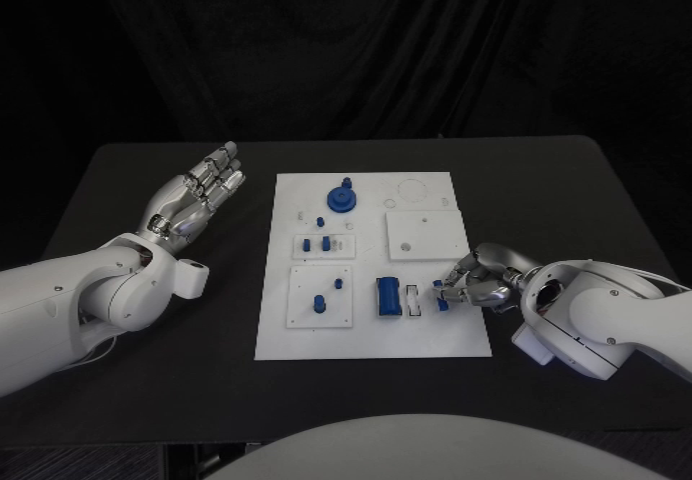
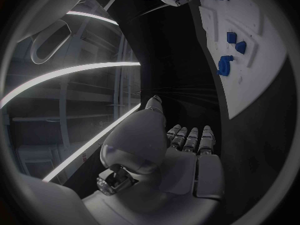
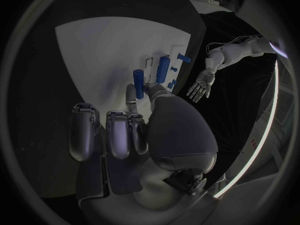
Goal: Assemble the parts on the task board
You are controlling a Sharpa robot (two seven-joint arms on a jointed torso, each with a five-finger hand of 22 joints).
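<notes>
Pinching a small blue cylindrical part (image 1: 443,296) at its fingertips, the right silver hand (image 1: 476,280) is sitting over the near right edge of the white task board plate (image 1: 371,340). A larger blue block part (image 1: 388,296) is lying just beyond those fingertips. Left silver hand (image 1: 195,195) is hovering open, fingers spread, over the black tabletop (image 1: 173,380) beside the board.

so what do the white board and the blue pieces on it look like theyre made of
The task board looks like matte white plastic, possibly painted sheet: flat, even, no glare or grain. The blue parts, such as the round stepped one and the block, look like moulded or printed plastic: uniform saturated colour and a dull sheen, not metallic. Neither can be settled by look alone.
</notes>
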